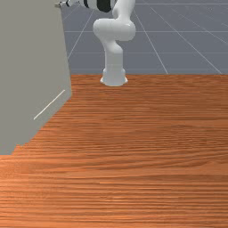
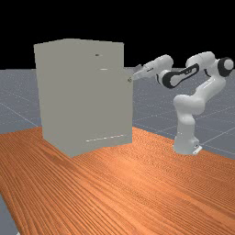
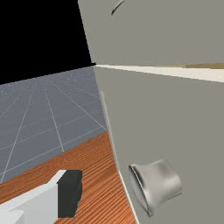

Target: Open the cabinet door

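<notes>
The cabinet (image 2: 62, 96) is standing on the table (image 2: 151, 183), in the far view's left half, and the arm (image 2: 186, 112) is reaching toward it from the far view's right. The gripper (image 2: 134, 73) is hovering right by the cabinet's near edge, close to the knob. In the front view, the arm's base is standing on the wood near its far edge, while the hand is stretching to the cabinet's upper edge at the front view's left.

From the wrist view I'm seeing the door (image 3: 175, 120) with its round, flaring metal knob (image 3: 164, 181) jutting out. The door is sitting slightly ajar: its pale top edge is standing out from the panel (image 3: 153, 35) above, and a tan strip of the inside is peeking through the gap. A curved dark piece (image 3: 117, 7) is showing on that panel.

The jaws are standing open, not gripping anything. One finger (image 3: 70, 192), with its black pad, is pointing past the door's side edge, and space is showing between it and the knob.
</notes>
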